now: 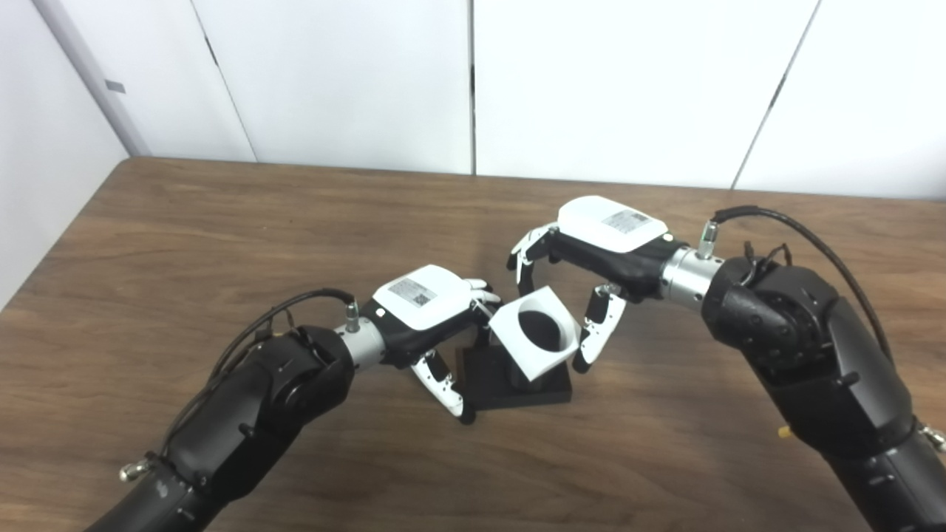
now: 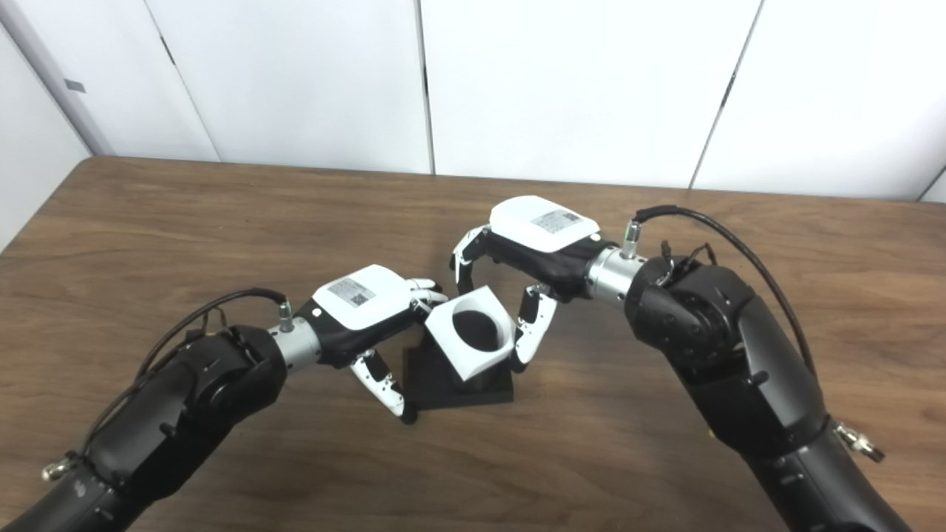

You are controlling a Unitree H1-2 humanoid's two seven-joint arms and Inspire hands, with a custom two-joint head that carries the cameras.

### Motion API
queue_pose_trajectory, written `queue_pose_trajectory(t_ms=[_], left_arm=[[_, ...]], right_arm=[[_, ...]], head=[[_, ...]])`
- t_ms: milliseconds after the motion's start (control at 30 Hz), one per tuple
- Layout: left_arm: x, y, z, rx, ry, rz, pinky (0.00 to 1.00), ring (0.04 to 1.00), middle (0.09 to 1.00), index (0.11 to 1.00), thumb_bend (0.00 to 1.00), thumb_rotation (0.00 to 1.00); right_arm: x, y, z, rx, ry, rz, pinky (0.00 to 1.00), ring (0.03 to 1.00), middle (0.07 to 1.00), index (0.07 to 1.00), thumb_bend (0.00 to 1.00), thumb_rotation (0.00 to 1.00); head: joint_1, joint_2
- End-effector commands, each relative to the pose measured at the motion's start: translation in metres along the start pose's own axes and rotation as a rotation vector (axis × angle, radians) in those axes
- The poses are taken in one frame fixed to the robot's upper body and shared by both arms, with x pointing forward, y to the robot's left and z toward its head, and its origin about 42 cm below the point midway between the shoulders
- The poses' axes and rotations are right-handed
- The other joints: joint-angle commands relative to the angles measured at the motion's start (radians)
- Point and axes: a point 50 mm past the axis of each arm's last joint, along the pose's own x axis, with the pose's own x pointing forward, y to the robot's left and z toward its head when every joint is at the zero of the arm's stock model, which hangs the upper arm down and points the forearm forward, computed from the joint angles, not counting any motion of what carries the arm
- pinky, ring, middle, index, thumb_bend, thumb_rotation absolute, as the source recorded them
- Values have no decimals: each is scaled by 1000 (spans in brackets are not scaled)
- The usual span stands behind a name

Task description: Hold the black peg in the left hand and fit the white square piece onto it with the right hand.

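The left robot hand sits low by the black peg, with its fingers at the left edge of the white square piece and its thumb pointing down beside the flat black base. The base rests on the brown counter. The white square piece sits tilted on top of the peg, and the peg's dark end shows in its round hole. The right robot hand is partly open over the piece, fingers on the far side and thumb just beside the near side; I cannot tell if they touch it. Each robot hand has one small label, too blurry to read. There is one peg and one white piece.
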Motion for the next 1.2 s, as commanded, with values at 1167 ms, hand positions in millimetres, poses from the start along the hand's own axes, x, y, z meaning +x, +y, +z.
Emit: queue_pose_trajectory(t_ms=[1167], left_arm=[[7, -18, 9, 11, -21, -106, 828, 924, 876, 490, 519, 82]], right_arm=[[4, -19, 2, -46, -14, 71, 618, 790, 802, 696, 860, 284]], head=[[-1, 9]])
